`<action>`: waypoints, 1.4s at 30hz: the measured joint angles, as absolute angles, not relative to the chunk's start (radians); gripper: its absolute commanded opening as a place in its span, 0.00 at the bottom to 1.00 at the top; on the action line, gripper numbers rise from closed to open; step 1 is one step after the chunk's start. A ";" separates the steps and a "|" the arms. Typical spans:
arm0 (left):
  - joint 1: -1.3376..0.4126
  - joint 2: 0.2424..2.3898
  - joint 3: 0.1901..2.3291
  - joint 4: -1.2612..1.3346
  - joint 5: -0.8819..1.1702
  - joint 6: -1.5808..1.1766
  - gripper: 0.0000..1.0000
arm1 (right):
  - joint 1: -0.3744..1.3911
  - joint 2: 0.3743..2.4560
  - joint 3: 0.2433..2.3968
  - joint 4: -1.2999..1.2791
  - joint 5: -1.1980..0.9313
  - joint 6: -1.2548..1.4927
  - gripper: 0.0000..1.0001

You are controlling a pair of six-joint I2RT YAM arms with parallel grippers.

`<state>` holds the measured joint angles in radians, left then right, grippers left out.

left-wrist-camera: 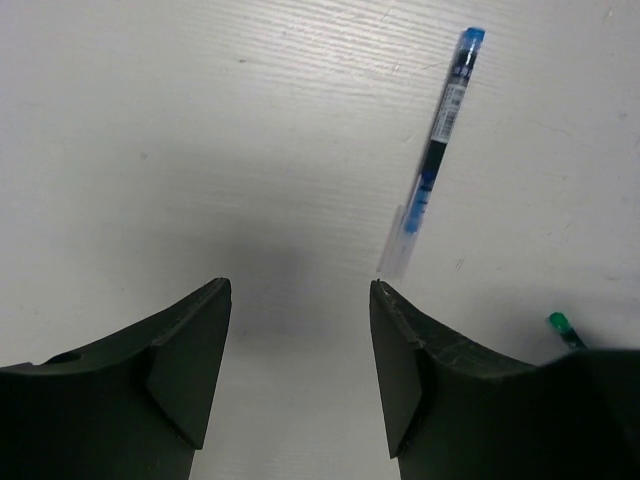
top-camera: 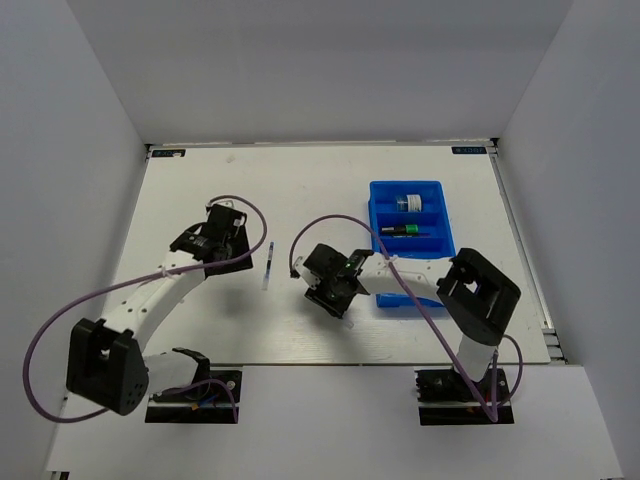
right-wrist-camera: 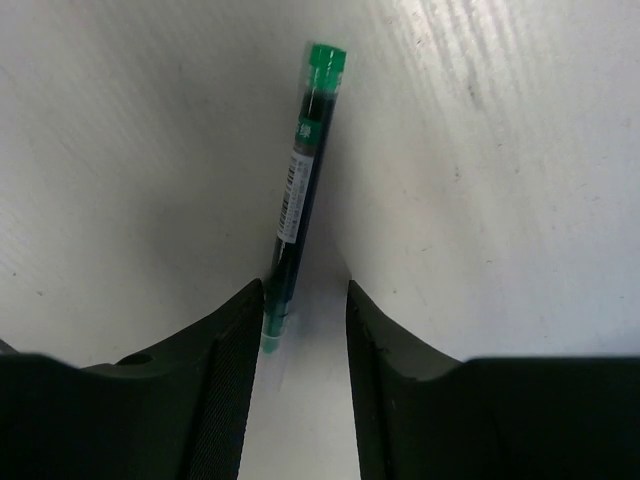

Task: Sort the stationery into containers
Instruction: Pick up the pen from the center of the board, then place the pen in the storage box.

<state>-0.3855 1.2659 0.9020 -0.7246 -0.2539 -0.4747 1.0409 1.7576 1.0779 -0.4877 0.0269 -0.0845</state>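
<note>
**Two pens flat on table, both grippers released**

Right gripper [right-wrist-camera: 303,290] – fingers apart, straddling the lower end of a green-capped pen [right-wrist-camera: 305,170] that lies on the white table [top-camera: 250,180]. The pen sits close against one finger with a clear gap to the other, so it is not clamped.

Left gripper [left-wrist-camera: 300,290] – fingers spread, nothing between them. A blue-capped pen [left-wrist-camera: 435,150] lies just beyond its fingertips.

The blue tray [top-camera: 374,230] holds a green-tipped marker [top-camera: 405,231].
</note>
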 measured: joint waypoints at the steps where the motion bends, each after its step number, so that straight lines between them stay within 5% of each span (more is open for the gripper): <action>1: -0.379 1.235 0.888 -0.733 -0.252 -0.475 0.68 | 1.041 1.762 1.084 -0.483 0.031 -0.084 0.42; 4: -0.375 1.157 0.847 -0.740 -0.242 -0.475 0.68 | 1.042 1.772 1.092 -0.477 0.031 -0.084 0.38; 11: -0.375 1.062 0.747 -0.757 -0.220 -0.485 0.68 | 1.068 1.781 1.098 -0.469 0.051 -0.087 0.00; 22: -0.375 1.045 0.711 -0.755 -0.192 -0.505 0.68 | 1.071 1.747 1.109 -0.553 0.043 -0.164 0.00; 31: -0.376 1.143 0.734 -0.700 -0.113 -0.493 0.67 | 1.054 1.485 1.459 -0.735 0.083 -0.336 0.00; 42: -0.432 1.459 0.934 -0.601 0.017 -0.400 0.67 | 0.806 1.131 1.032 -0.711 0.345 -0.643 0.00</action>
<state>-0.4316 1.4586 0.9340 -0.6014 0.0170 -0.4000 0.8059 1.1309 1.0325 -0.7109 0.3454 -0.6430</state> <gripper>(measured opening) 0.669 0.025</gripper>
